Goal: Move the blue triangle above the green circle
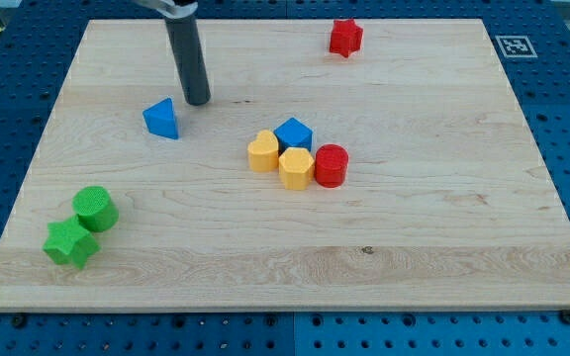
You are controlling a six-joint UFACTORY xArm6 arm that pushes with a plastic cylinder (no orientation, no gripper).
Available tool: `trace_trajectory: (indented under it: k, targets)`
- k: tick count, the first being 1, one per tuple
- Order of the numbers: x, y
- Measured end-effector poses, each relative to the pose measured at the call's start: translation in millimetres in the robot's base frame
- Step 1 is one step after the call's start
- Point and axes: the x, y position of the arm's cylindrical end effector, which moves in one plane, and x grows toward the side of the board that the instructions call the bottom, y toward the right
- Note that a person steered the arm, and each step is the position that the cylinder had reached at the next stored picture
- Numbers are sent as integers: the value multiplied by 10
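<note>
- Resting on the wooden board [433, 237], my tip [198, 101] is the lower end of a plain dark rod; it has no jaws, so it neither opens, closes nor holds anything, and it touches no block.
- From my tip, the board's top edge lies near toward the view's top, the left edge is somewhat farther toward the view's left, and the right and bottom edges are well apart from it.
- Bare wood surrounds my tip on every side except toward the lower left, where one block sits close.
- That block is the blue triangle [162, 119], just beside my tip toward the view's lower left, with a thin gap between them.
- Its pointed end rises toward the view's top and its wider face turns toward the view's bottom right; I cannot make out a clear long axis.
- Down and left of my tip, well apart, the green circle [95, 209] sits near the board's lower left corner, touching a green star [70, 243] just below it.
- Open wood runs between the blue triangle and the green circle.
- Right and below my tip a tight cluster sits mid-board: a blue cube [293, 133], a yellow heart [262, 151], a yellow hexagon [296, 167] and a red cylinder [331, 165].
- Far right and slightly above my tip, a red star [344, 38] stands alone near the top edge.
</note>
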Motion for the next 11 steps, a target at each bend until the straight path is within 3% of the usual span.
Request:
trace_trajectory:
  k: [2, 5, 6, 7, 8, 9, 11]
  targets:
    - [217, -252]
    - [219, -505]
    - [535, -462]
    - [568, -469]
    - [517, -615]
    - [166, -763]
    - [645, -779]
